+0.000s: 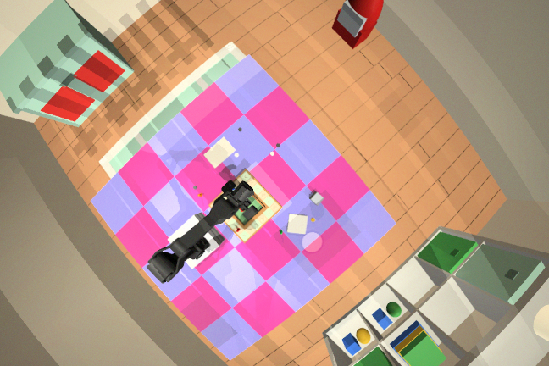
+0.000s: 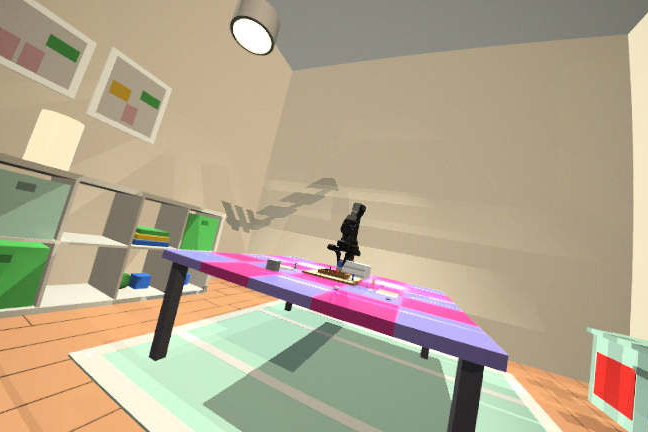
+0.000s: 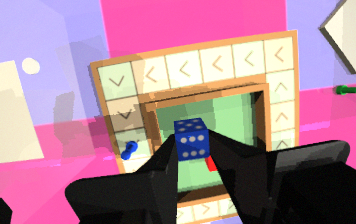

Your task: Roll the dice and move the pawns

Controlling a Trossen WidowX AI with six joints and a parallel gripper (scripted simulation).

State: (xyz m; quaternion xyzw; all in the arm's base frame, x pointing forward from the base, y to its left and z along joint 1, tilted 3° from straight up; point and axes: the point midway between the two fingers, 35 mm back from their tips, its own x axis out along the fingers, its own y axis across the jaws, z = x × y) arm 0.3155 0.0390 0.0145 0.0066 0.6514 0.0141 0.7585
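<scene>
My gripper [image 3: 190, 136] [image 2: 340, 261] is shut on the blue die [image 3: 191, 140] and holds it above the tray [image 3: 210, 94]. The die's front face shows six pips; its top face is seen at a slant. The red die [image 3: 211, 164] lies on the tray's green floor, mostly hidden behind the right finger. The blue pawn [image 3: 129, 150] is on the board [image 3: 185, 67] [image 1: 272, 200], on the left column of arrow squares, beside the left finger. The red pawn [image 1: 237, 229] is at the board's lower left edge in the top view; it is hidden in the wrist view.
Around the board are two pale cards [image 1: 219, 152] [image 1: 296, 224], a grey cube [image 1: 316, 197] [image 2: 273, 264], a green pawn [image 3: 345, 90] [image 1: 280, 231], an orange piece [image 1: 200, 194] and several small round pieces. A white box [image 2: 356, 269] stands by the arm.
</scene>
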